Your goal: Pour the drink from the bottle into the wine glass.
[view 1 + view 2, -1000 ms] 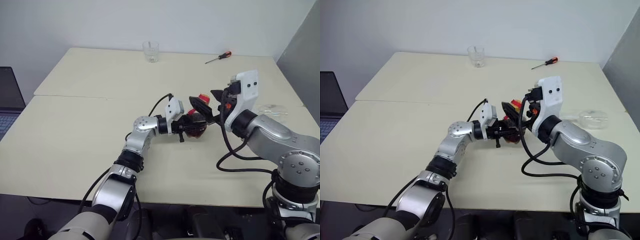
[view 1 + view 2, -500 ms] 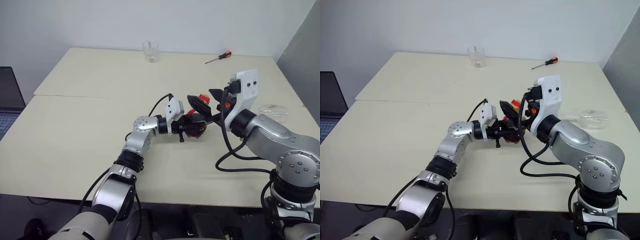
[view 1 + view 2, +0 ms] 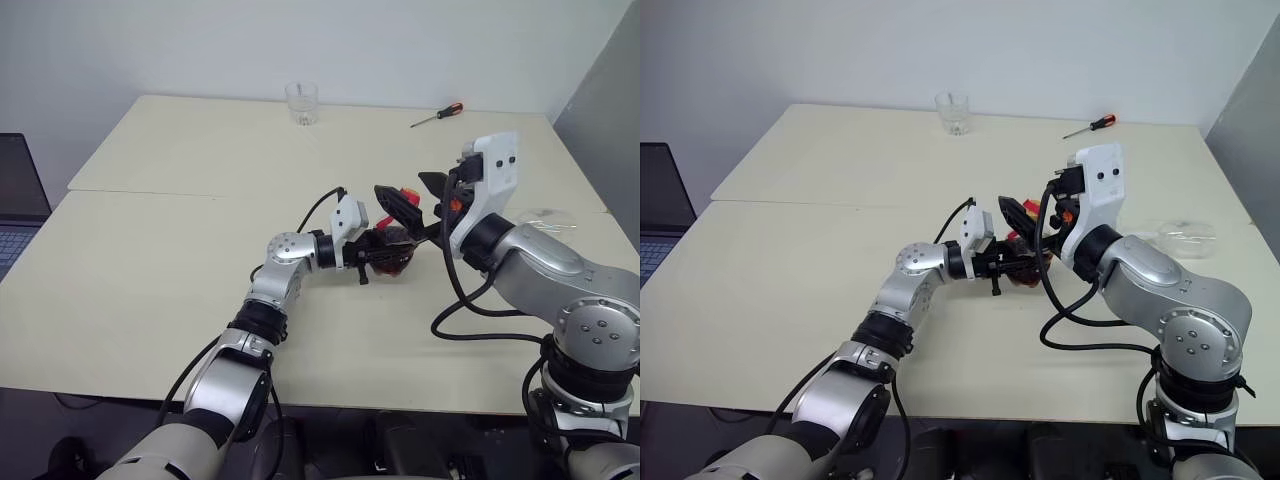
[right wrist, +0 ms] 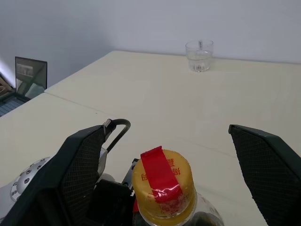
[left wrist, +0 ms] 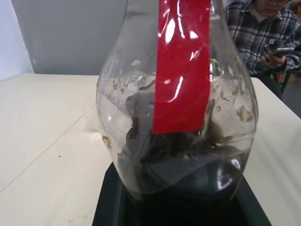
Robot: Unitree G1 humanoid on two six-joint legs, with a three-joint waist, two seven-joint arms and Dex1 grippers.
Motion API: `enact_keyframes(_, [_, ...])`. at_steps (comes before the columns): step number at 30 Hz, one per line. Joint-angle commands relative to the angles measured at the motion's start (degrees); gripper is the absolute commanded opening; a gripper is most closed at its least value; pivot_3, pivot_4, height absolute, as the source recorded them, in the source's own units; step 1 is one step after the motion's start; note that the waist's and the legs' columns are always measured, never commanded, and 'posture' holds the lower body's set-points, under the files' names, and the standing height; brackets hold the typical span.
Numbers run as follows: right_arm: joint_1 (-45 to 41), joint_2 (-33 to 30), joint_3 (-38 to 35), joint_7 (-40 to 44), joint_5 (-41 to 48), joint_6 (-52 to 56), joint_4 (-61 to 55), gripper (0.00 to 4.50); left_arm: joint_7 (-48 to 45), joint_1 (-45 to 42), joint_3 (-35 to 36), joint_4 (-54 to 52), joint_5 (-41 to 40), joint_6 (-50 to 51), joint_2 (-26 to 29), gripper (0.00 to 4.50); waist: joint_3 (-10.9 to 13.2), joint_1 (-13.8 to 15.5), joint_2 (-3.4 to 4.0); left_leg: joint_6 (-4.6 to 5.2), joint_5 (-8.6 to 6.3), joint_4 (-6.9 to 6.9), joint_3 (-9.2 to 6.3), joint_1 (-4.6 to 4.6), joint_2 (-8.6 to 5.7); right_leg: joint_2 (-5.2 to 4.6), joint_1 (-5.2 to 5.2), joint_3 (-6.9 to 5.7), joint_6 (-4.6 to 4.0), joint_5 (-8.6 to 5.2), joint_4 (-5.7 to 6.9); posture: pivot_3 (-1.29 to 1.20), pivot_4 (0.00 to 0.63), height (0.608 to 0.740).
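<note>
Bottle (image 5: 176, 117): small, clear plastic, bulbous body, narrow neck, red label strip down side, yellow cap (image 4: 162, 183) with red tape across top. Upright, near table's middle, cap still on.
Drink (image 5: 183, 169): dark brown, low in bottle's base; droplets and smears on inner wall above.
Wine glass (image 3: 545, 222): clear, lying on its side at table's right edge.
</note>
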Motion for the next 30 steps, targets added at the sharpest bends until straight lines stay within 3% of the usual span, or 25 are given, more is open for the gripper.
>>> enact_keyframes(1, [-1.2,-0.6,-0.1,0.5,-0.1,-0.5,-1.5,4.50,0.3,-1.2,0.6,-1.5,-0.5,-1.2,-0.3,0.76,0.0,0.0,0.00,0.00,0.00,0.00,0.00,0.00,0.00,0.00,0.00,0.00,0.00,0.00,0.00,0.00,0.150,0.740])
enact_keyframes(16, [-1.1,-0.7,0.5,1.0,-0.3,-0.2,-1.4,4.50,0.5,-1.0,0.6,-1.7,-0.6,-1.3,-0.2,0.76,0.0,0.0,0.00,0.00,0.00,0.00,0.00,0.00,0.00,0.00,0.00,0.00,0.00,0.00,0.00,0.00,0.150,0.740])
enact_keyframes(19, [-1.1,-0.6,0.5,0.9,-0.2,-0.2,-1.5,3.96,0.5,-1.0,0.6,-1.7,-0.7,-1.3,-0.2,0.76,0.0,0.0,0.00,0.00,0.00,0.00,0.00,0.00,0.00,0.00,0.00,0.00,0.00,0.00,0.00,0.00,0.150,0.740])
enact_keyframes(21, [-1.0,-0.6,0.5,0.9,-0.2,-0.2,-1.5,3.33,0.5,-1.0,0.6,-1.7,-0.7,-1.3,-0.2,0.76,0.0,0.0,0.00,0.00,0.00,0.00,0.00,0.00,0.00,0.00,0.00,0.00,0.00,0.00,0.00,0.00,0.150,0.740])
enact_keyframes(30, [-1.0,-0.6,0.5,0.6,-0.1,0.0,-1.6,3.30,0.5,-0.8,0.6,-1.9,-0.7,-1.1,-0.1,0.76,0.0,0.0,0.00,0.00,0.00,0.00,0.00,0.00,0.00,0.00,0.00,0.00,0.00,0.00,0.00,0.00,0.150,0.740])
